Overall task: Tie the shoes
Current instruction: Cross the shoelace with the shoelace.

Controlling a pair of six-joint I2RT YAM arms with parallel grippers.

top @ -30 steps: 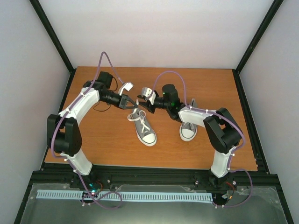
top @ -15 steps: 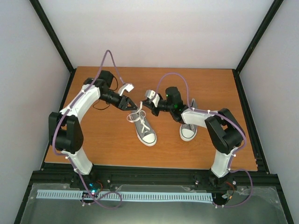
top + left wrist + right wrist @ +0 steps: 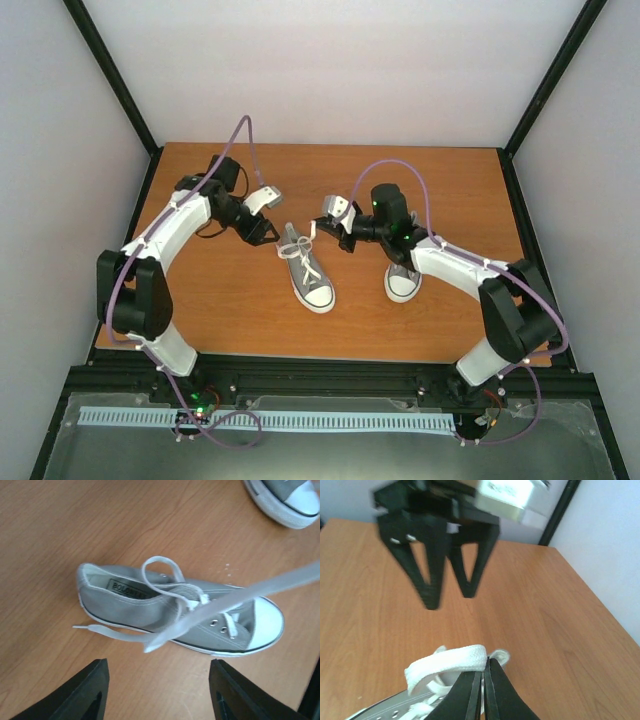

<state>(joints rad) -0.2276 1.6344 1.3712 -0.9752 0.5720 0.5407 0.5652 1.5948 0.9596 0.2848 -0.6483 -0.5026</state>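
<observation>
One shoe point(image 3: 308, 270) beneath right gripper point(image 3: 482, 672), lace point(image 3: 447, 664) pinched.

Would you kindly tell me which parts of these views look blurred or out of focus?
Left wrist view: the white lace crossing close to the lens is a soft, see-through smear, while the grey sneaker beneath is sharp. Right wrist view: the left gripper ahead is blurred; the right gripper is crisp. Top external view: even light, no glare.

A brown wooden table point(image 3: 250, 300) sits inside a booth of plain white walls point(image 3: 330, 70). Black posts point(image 3: 110, 75) rise at the corners, under soft even light.
</observation>
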